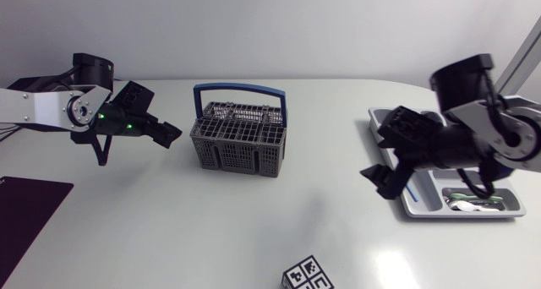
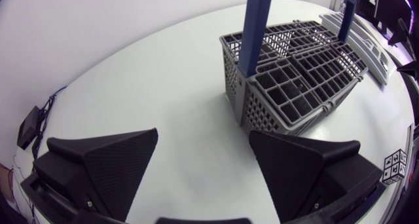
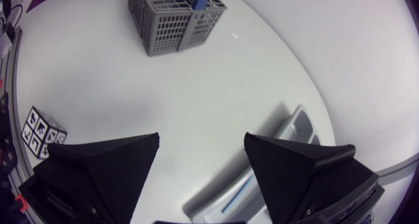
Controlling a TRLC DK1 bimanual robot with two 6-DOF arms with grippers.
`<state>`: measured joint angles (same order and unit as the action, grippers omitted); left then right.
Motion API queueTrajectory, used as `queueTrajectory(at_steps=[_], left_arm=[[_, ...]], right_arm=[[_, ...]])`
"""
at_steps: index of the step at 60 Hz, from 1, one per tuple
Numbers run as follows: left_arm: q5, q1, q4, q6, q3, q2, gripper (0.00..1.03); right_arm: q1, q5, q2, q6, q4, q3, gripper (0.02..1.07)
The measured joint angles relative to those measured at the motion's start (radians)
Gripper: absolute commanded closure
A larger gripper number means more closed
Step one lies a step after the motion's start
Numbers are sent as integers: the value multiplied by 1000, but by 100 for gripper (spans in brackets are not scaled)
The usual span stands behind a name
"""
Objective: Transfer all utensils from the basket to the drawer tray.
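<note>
Fingers of the left gripper (image 1: 169,133) are spread wide with nothing held, just left of the grey basket (image 1: 238,139) at mid-table. The right gripper (image 3: 202,139) is likewise open and empty over the left edge of the drawer tray (image 1: 416,209), where utensils (image 1: 475,204) are laid. Both arms are stretched inward above the white table (image 1: 211,234).

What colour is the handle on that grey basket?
Blue. The handle arches over the grey basket; the head view shows it best.
</note>
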<state>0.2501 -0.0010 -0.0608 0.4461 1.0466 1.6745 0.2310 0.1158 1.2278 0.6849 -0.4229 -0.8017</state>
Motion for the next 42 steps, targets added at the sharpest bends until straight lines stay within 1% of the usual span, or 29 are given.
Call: queueTrajectory(at_steps=[7,18,23,32,42], left_arm=[[0,-2,20,0,22,52,6],[0,-29,36,0,33,98,6],[0,-43,37,0,39,105,6],[0,-69,37,0,42,105,6],[-9,-92,37,0,42,105,6]], right_arm=[[97,-9,161,-109,59,-108,13],[166,-9,381,-214,112,-283,13],[188,-8,469,-245,117,-354,13],[206,-9,573,-286,117,-432,13],[199,-14,623,-297,117,-460,13]])
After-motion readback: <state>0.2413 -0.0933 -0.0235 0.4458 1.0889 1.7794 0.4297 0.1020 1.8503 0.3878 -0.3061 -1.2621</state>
